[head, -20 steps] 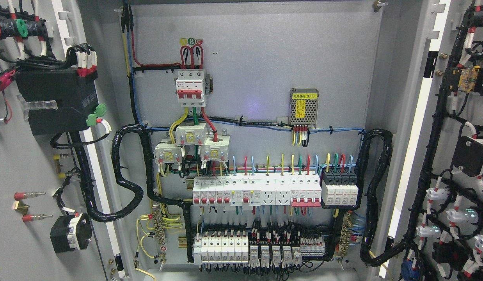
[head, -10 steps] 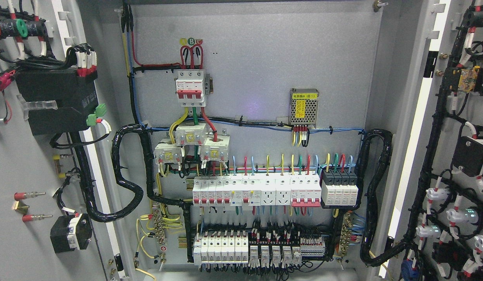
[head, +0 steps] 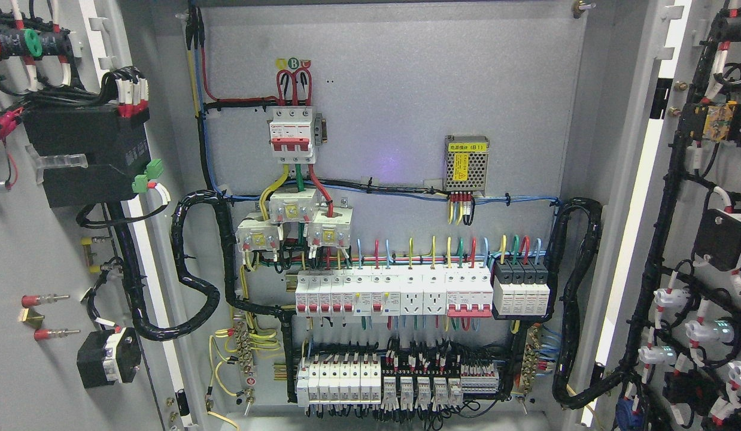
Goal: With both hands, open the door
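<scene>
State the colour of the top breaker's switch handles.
Red handles on a white body, head view.

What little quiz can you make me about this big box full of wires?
1. True or false: both cabinet doors, the left door and the right door, are swung open.
2. What colour are the levers on the big breaker near the top of the back panel? A) blue B) red C) green
3. Fill in: the small metal mesh box has a ____ label.

Key: 1 true. 2 B. 3 yellow.
</scene>
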`<action>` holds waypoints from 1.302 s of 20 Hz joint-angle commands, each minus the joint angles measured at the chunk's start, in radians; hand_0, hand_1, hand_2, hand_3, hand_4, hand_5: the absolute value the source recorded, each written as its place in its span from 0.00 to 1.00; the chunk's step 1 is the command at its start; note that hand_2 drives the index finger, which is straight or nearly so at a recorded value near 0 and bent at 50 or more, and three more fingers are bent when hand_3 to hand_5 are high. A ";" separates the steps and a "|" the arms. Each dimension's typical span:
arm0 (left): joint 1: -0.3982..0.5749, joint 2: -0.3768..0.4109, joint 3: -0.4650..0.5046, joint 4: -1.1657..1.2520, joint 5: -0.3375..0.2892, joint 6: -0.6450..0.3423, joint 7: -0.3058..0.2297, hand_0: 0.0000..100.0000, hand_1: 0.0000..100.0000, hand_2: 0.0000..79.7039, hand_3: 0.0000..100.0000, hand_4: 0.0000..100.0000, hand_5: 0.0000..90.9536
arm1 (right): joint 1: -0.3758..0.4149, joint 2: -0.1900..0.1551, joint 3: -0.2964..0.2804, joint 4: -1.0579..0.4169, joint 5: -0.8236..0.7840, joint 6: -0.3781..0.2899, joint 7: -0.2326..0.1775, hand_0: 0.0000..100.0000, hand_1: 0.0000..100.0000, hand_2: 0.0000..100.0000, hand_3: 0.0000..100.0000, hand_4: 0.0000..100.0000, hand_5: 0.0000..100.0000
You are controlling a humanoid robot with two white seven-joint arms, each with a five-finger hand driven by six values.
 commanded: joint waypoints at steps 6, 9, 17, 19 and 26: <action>-0.043 -0.214 0.092 -0.205 -0.083 0.000 0.005 0.00 0.00 0.00 0.00 0.04 0.00 | -0.002 -0.017 -0.055 -0.050 -0.101 -0.019 -0.021 0.00 0.00 0.00 0.00 0.00 0.00; -0.083 -0.234 0.092 -0.208 -0.085 -0.002 0.008 0.00 0.00 0.00 0.00 0.04 0.00 | -0.011 -0.015 -0.078 -0.050 -0.156 -0.019 -0.020 0.00 0.00 0.00 0.00 0.00 0.00; -0.153 -0.280 0.094 -0.245 -0.088 -0.020 0.008 0.00 0.00 0.00 0.00 0.04 0.00 | -0.026 -0.064 -0.134 -0.050 -0.203 -0.019 -0.022 0.00 0.00 0.00 0.00 0.00 0.00; -0.159 -0.281 0.092 -0.248 -0.089 -0.077 0.008 0.00 0.00 0.00 0.00 0.04 0.00 | -0.026 -0.067 -0.139 -0.050 -0.219 -0.019 -0.020 0.00 0.00 0.00 0.00 0.00 0.00; -0.189 -0.297 0.094 -0.249 -0.091 -0.153 0.008 0.00 0.00 0.00 0.00 0.04 0.00 | -0.032 -0.159 -0.142 -0.050 -0.224 -0.011 -0.021 0.00 0.00 0.00 0.00 0.00 0.00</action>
